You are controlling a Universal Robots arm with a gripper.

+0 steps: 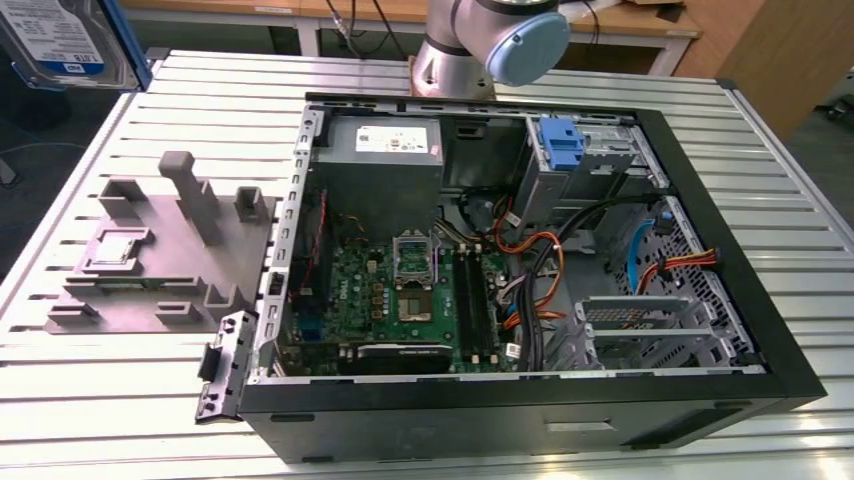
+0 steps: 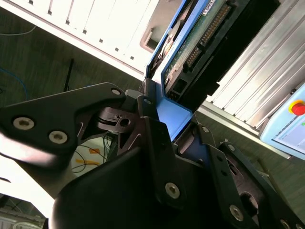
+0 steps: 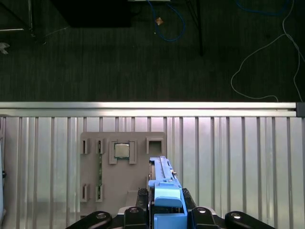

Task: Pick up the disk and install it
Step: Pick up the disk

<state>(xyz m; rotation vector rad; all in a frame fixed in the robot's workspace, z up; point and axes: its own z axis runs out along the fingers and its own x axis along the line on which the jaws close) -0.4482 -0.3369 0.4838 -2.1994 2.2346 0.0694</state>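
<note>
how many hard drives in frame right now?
1. The disk is gripped in the claw, raised at the exterior view's upper left. The drive bays in the computer case are partly hidden, so they may hold others.

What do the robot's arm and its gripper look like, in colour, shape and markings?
The arm is a smooth silver-grey tube with a round light-blue cap on its joint. The gripper is matte black, built of flat, angular link plates that are pinned with round silver screws. Both wrist views show these plates and screws.
</note>
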